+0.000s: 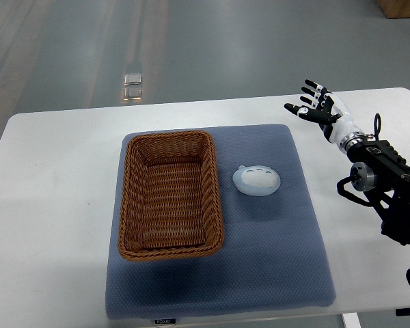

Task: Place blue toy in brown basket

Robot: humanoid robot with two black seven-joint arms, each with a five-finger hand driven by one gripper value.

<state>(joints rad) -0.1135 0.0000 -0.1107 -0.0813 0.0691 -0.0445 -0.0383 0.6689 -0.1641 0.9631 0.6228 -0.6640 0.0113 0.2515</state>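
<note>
The right robot hand (316,104) enters from the right edge on a black, jointed arm (386,184) and hangs over the far right part of the white desk (55,198), its black-tipped fingers (307,86) spread apart and holding nothing. It sits beyond the right edge of the grey-blue mat (260,266) that covers the middle of the desk, well apart from everything on that mat. Nearest to the hand on the mat lies the pale blue toy (257,180), a rounded, flattish shape (small dark dots show along its upper face, too small to read further). The toy rests directly on the mat, just beside the right wall of the brown wicker basket (171,195) but not touching it, roughly level with the basket's middle. The basket is rectangular, stands upright on the left half of the mat and has nothing inside. Beyond the desk's far edge is a grey floor (212,41) with a small pale square fitting (132,87) set in it.
</note>
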